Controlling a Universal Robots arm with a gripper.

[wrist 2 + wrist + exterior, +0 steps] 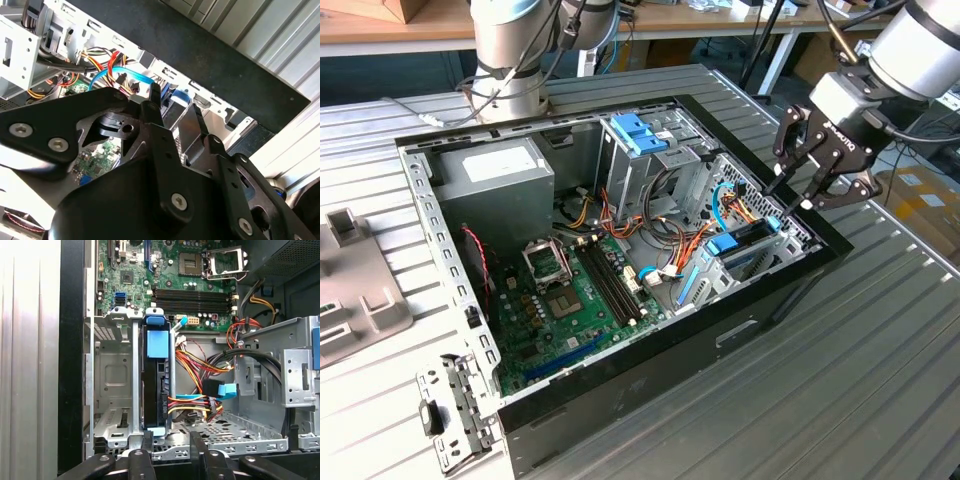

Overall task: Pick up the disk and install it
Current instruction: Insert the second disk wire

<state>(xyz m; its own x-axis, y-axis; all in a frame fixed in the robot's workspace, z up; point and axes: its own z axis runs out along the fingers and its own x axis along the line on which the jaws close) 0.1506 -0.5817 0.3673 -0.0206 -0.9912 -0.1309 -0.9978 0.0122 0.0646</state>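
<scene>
The disk stands on edge in a slot of the metal drive cage. It is a dark slab between bright blue rails, and coloured cables run to its side. In the exterior view the disk sits low in the case corner at that view's right. My gripper hangs just above and beyond that corner, open, with nothing between its fingers. In the first wrist view my gripper is at the frame edge, near the disk's end and apart from it. My gripper shows from behind in the second wrist view.
The open computer case lies on a slatted metal table. Inside are a green motherboard, a grey power supply box, a bay with blue tabs and loose cable bundles. A second arm's base stands behind the case.
</scene>
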